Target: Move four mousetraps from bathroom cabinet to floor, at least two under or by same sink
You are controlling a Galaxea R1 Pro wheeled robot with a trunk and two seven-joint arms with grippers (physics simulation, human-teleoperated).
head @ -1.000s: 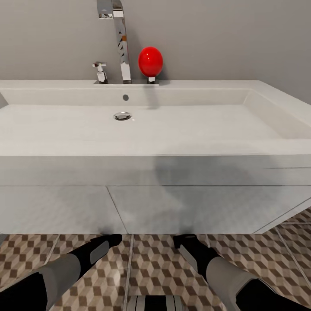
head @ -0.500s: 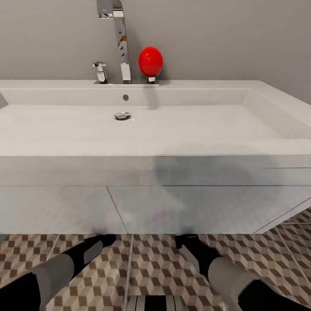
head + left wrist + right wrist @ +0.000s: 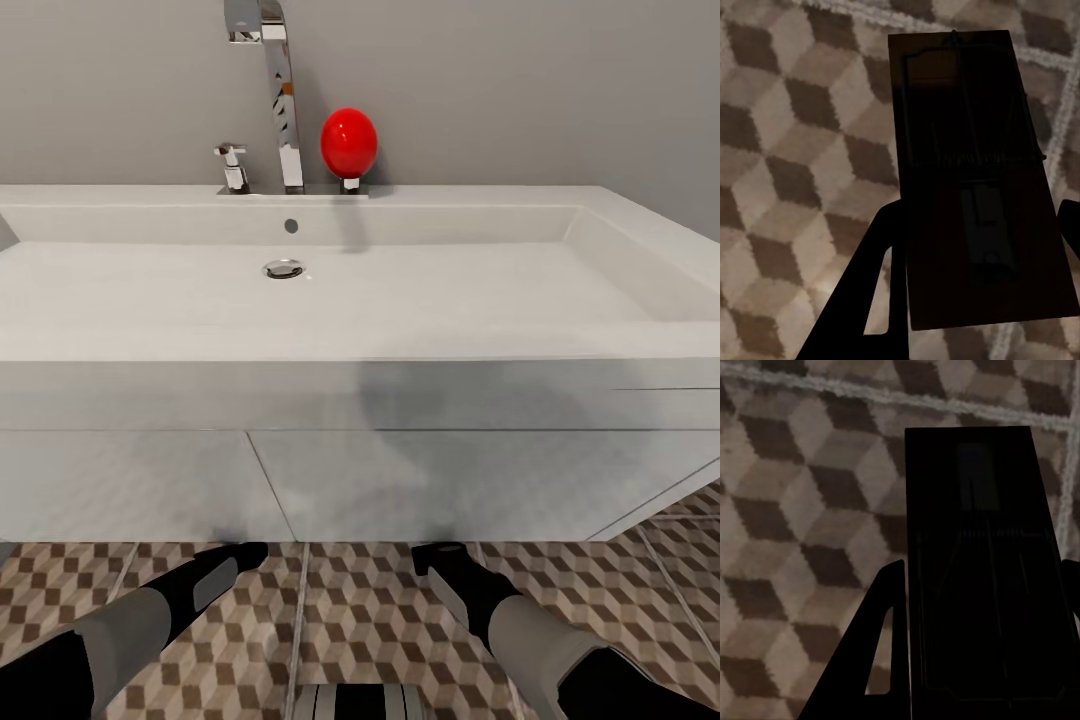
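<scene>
**A mousetrap between each pair of my fingers, low by the sink**

My left gripper [image 3: 975, 277] is closed onto a mousetrap [image 3: 971, 172]: one dark finger [image 3: 862, 292] lies along one long edge of the plate and the tip of the other shows at the opposite edge. The plate runs lengthwise out from between the fingers, its long axis in line with them, the wire frame at the far half and the spring across the middle. It is a flat, dark-brown rectangle with thin metal parts.

My right gripper [image 3: 982, 660] grips a second mousetrap [image 3: 979, 562] the same way, a finger [image 3: 866, 652] against its long side. That trap also points straight out along my fingers, its wire frame at the near half.

Under both traps lies the bathroom floor [image 3: 802, 510], cube-patterned in brown and beige with pale grout; whether the traps touch it I cannot tell.

From my head, both arms reach down towards the foot of the white vanity, the left gripper [image 3: 245, 553] and right gripper [image 3: 437, 553] just before it. Above sits the bathroom sink [image 3: 300, 340] with its chrome tap [image 3: 270, 90].
</scene>
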